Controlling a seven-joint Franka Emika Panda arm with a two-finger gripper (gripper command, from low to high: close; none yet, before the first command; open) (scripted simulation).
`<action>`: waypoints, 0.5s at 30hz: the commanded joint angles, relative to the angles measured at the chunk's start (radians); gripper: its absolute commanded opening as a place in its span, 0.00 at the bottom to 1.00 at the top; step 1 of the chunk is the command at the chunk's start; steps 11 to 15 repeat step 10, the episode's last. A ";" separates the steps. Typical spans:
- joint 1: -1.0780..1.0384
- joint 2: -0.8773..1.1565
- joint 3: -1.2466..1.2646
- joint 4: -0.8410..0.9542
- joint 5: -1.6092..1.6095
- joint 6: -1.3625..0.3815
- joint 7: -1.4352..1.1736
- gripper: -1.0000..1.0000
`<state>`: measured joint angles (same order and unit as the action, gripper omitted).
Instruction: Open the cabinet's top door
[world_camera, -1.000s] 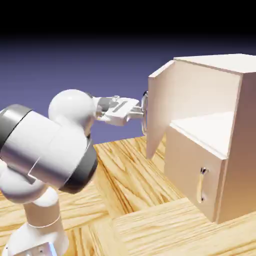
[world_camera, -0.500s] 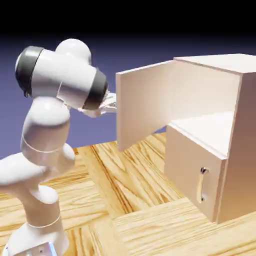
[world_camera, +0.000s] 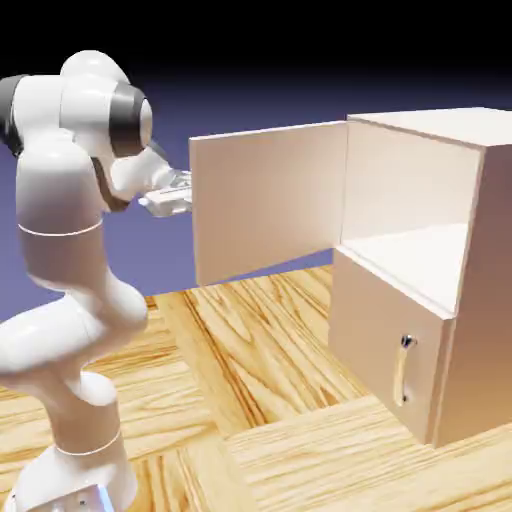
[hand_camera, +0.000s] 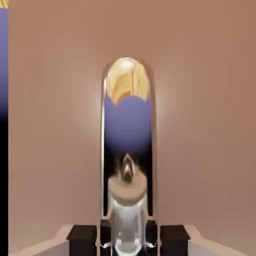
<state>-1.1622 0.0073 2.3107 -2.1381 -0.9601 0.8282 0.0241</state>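
Note:
The tan cabinet (world_camera: 478, 270) stands at the right of the exterior view. Its top door (world_camera: 268, 202) is swung far out to the left, and the pale upper compartment behind it shows. My gripper (world_camera: 182, 195) reaches the door's free edge from the far side, where the door hides the handle. In the hand view the door panel (hand_camera: 55, 125) fills the picture. The curved silver handle (hand_camera: 127, 145) runs up the middle, mirroring the wood floor and backdrop. My gripper (hand_camera: 127, 239) is shut on the handle's lower end, with dark fingertips (hand_camera: 82, 240) on either side.
Below the open compartment is the shorter lower panel (world_camera: 385, 345), closed, with its small silver handle (world_camera: 403, 370). The wooden tabletop (world_camera: 270, 400) stretches in front of the cabinet. My white arm (world_camera: 70, 250) rises tall at the left.
The top door has swung much further open toward the exterior view's left. My hand has moved left with it, and the arm has drawn back and straightened up.

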 joint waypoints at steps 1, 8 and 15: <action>-0.013 -0.036 -0.007 0.028 0.021 0.003 -0.010 0.00; -0.085 -0.289 -0.013 0.247 0.165 -0.013 -0.095 0.00; -0.090 -0.302 -0.013 0.260 0.172 -0.015 -0.100 1.00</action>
